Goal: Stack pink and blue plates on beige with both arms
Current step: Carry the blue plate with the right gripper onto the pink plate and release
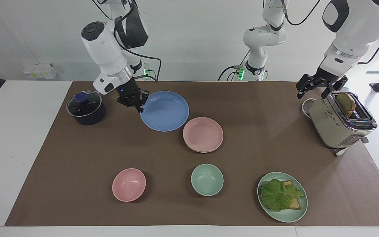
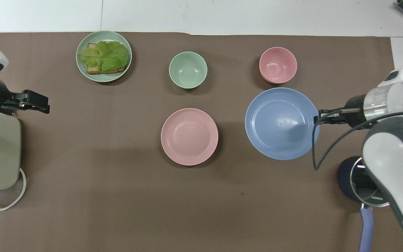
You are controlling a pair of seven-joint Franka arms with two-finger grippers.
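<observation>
A thin cream-beige rim (image 1: 198, 150) is seen under the pale pink round matte plate (image 1: 203, 134) only in the facing view; from overhead the pink plate (image 2: 189, 136) hides it. The stack lies mid-table on the brown paper sheet (image 1: 77, 154).

The medium blue round matte plate (image 1: 164, 111) is held up in the air, pinched at its edge by the right gripper (image 1: 139, 107), over the sheet beside the pink plate toward the right arm's end. It is tilted, the gripped edge slightly higher; being round, it has no long axis. From overhead (image 2: 282, 123) its hollow faces up, and the right gripper (image 2: 318, 117) is seen clamped on its rim.

The left gripper (image 1: 321, 86) hangs spread over the beige metal toaster (image 1: 337, 123).

The sheet covers a white table (image 1: 18, 131) before a white wall.
</observation>
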